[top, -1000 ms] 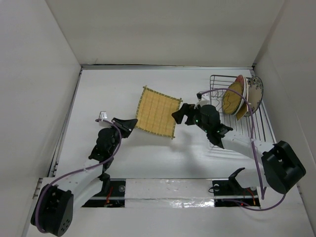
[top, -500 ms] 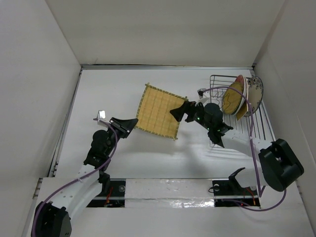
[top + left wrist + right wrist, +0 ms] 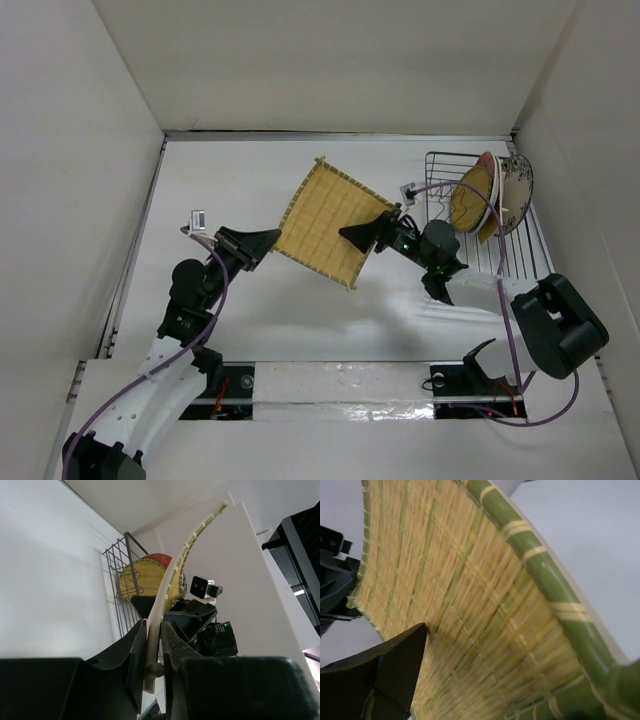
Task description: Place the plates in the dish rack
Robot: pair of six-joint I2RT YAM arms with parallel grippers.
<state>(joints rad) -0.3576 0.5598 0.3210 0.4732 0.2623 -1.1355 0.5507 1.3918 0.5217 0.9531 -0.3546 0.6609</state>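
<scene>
Dish rack [image 3: 440, 170]: dark wire, at the right side of the tabletop [image 3: 250, 320]; other plates [image 3: 475, 200] stand on edge inside.
Square bamboo plate [image 3: 328, 222]: woven, green-rimmed. It is now lifted and tipped steeper than a second ago, left of the rack; transfer judged under way.
Left gripper [image 3: 154, 630]: pinching the plate's left edge.
Right gripper [image 3: 352, 232]: at the plate's right edge; closing, not yet clamped.

Square bamboo plate [image 3: 330, 222] tilted in air at centre; other plates [image 3: 468, 200] upright in dark wire rack [image 3: 437, 160], right.
</scene>
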